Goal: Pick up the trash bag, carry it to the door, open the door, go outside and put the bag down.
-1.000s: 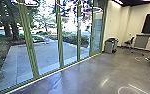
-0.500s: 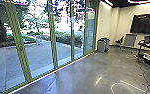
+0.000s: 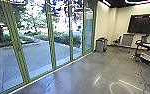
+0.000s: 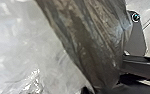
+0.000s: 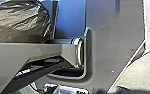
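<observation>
Beyond the glass, from ten o'clock to nearly twelve, we have the paved yard (image 3: 36,55), presumably where the bag must end up. The green-framed glass wall (image 3: 50,37) runs from our near left away toward twelve o'clock, closing the yard off from the bare concrete floor (image 3: 73,77). Its far panel, just past twelve, looks to us like the door (image 3: 88,30), standing shut. The dark screen (image 3: 144,24) hangs on the wall at one to two o'clock, likely to be seen across the room; the loaded cart (image 3: 147,53) stands at two, and the grey bin (image 3: 100,45) near one, tucked by the wall out of the way. Our trash bag (image 4: 91,37) is drawn taut into a narrow neck at the left gripper (image 4: 103,88), which we judge closed on it, gathered so that it can hang while we travel. How our right gripper stands, we cannot tell.
</observation>
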You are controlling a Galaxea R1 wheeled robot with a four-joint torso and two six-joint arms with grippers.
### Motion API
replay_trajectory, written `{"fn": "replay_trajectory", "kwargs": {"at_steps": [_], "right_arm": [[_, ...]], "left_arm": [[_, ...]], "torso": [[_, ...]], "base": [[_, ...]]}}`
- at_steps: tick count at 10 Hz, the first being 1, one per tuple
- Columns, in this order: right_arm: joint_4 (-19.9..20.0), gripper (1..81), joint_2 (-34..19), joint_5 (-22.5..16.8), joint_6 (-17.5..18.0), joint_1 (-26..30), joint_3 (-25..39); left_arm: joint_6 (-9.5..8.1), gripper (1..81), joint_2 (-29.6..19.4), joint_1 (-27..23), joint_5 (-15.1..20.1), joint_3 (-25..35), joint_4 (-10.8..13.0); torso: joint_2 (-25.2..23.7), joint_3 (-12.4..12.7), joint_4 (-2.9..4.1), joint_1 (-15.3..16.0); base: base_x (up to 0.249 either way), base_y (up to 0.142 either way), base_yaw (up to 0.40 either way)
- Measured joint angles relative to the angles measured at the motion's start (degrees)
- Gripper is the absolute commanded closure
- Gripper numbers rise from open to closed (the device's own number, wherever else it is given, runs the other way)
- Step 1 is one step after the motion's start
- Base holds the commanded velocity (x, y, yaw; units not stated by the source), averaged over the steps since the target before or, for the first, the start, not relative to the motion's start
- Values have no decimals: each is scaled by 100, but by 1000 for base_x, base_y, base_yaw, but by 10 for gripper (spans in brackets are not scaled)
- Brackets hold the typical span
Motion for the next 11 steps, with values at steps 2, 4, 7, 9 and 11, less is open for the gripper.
{"fn": "replay_trajectory", "kwargs": {"at_steps": [2,4,7,9,11], "right_arm": [[0,10,1,2,0,0,0],[0,10,0,2,0,-2,0],[-2,10,0,-16,2,-73,0],[-5,10,1,-22,0,-33,0],[-2,10,1,-11,-2,-32,0]], "left_arm": [[0,811,0,0,-5,0,0],[0,811,0,0,-5,0,0],[0,811,0,94,11,0,0],[0,811,-2,37,9,0,0],[2,811,-2,33,2,0,0]], "torso": [[0,0,0,0],[0,0,0,0],[-5,2,0,-11],[-5,2,0,-13],[-6,2,0,-15]], "base": [[0,0,0],[0,0,0],[99,0,0],[125,0,0],[126,0,0]]}}
